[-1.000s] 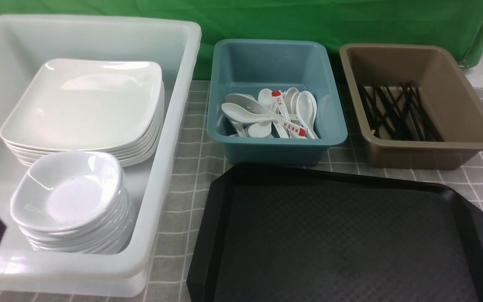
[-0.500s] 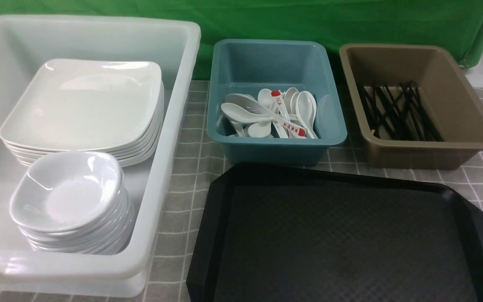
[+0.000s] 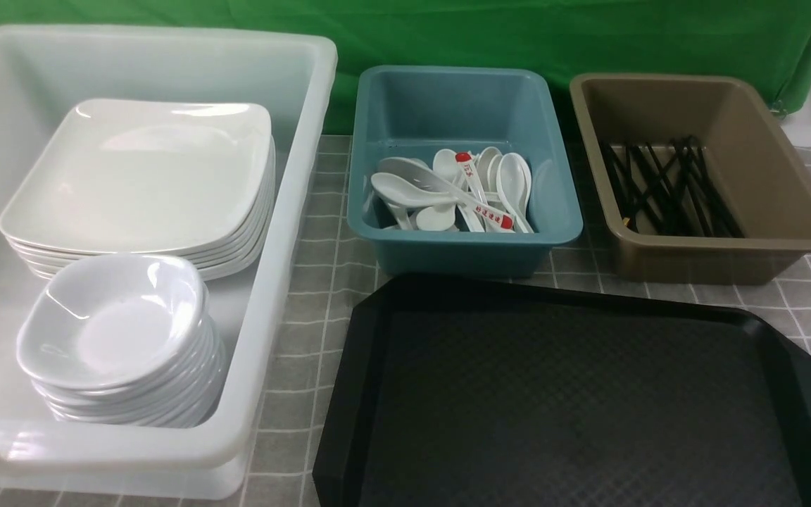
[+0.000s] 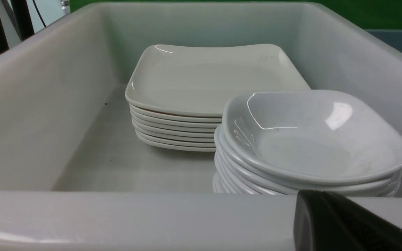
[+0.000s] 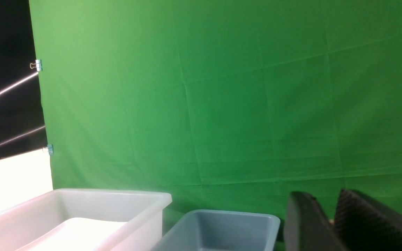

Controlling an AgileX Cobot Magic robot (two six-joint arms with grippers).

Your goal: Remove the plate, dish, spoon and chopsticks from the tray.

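L. claw [image 4: 330,223] had dropped back vs. 1 s earlier, w/ just a dark sliver in the front view's near-left corner; it was closed. R. claw [image 5: 329,221] was blurry but slightly open, tips apart. Glossy white square plates [image 3: 141,176] sat stacked in the big white plastic bin [image 3: 275,274], same as before, w/ deep white dishes [image 3: 113,331] stacked nearer the robot. White soup spoons [image 3: 423,193], some w/ red-marked handles, were in the teal bin [image 3: 465,253]; thin black chopsticks [image 3: 666,190] in the brown bin [image 3: 722,264]. Black textured tray [image 3: 574,401] hadn't moved, nearer than both.
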